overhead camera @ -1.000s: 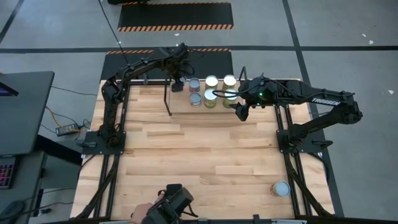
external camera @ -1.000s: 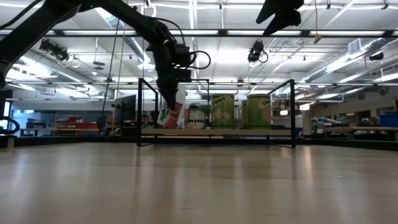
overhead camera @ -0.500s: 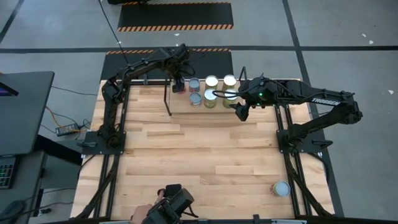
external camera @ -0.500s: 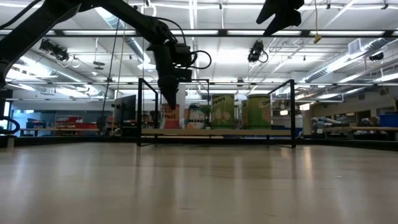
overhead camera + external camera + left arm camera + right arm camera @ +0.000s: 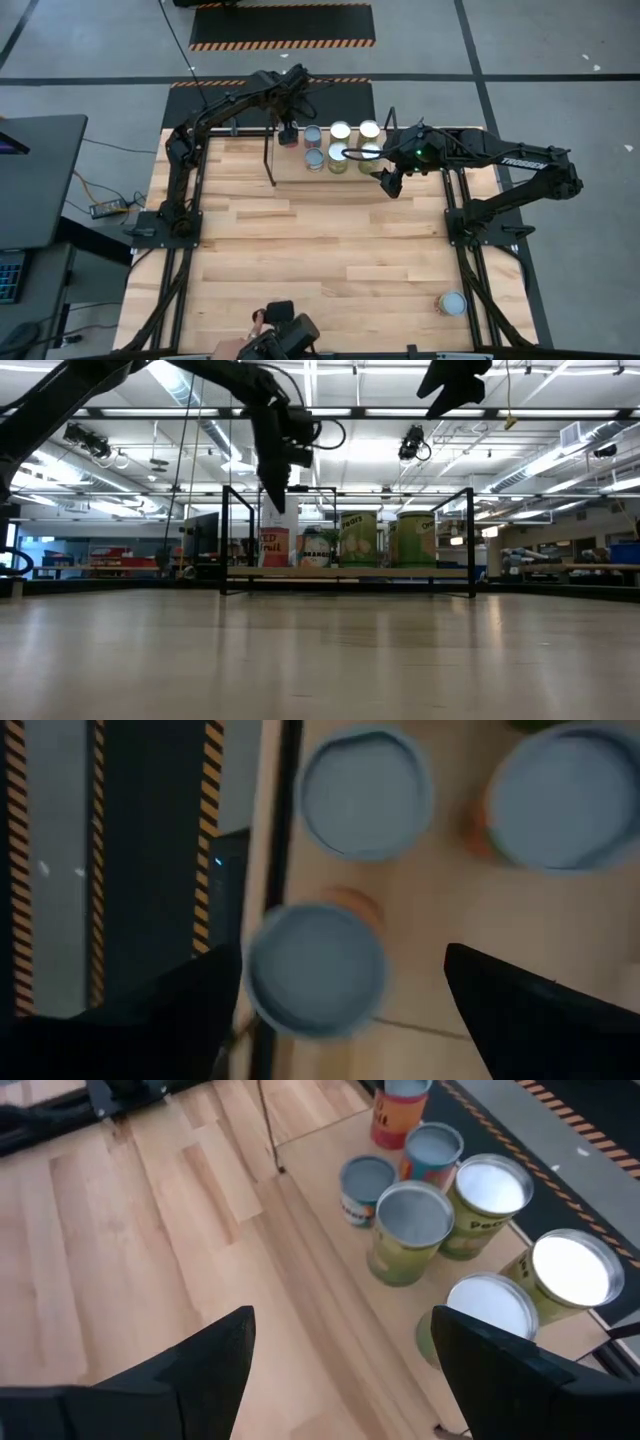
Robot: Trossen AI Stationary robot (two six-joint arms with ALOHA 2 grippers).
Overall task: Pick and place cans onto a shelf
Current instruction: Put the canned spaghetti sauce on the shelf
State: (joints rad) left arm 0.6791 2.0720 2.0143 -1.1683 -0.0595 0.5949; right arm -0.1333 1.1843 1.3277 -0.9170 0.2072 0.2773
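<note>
On the wooden surface (image 5: 300, 250), at its far edge, sits the shelf (image 5: 330, 172), a low light board with black wire frames at its ends. Seven cans stand on it. At the shelf's left end is an orange-red can (image 5: 289, 136), newly set upright; a second ago it hung tilted between the fingers of the left gripper (image 5: 288, 124), and now it stands free on the board. That gripper has lifted straight above the can, its fingers (image 5: 180, 1010) spread wide and holding nothing. Right of that can stand a reddish can (image 5: 313, 136) and, nearer the shelf's front, a bluish can (image 5: 315, 158). Further right come four yellow-green cans: two at the front (image 5: 338, 157) and two behind them. The right gripper (image 5: 390, 182) hangs just off the shelf's right end, in the same place as a second ago, fingers (image 5: 210, 1360) apart and empty. One more can (image 5: 452, 303) stands alone, well away from the shelf, at the surface's near right corner. Near the surface's front edge a person's hand (image 5: 235, 349) holds a dark device (image 5: 285, 335), shifted slightly rightward since the earlier frame.
</note>
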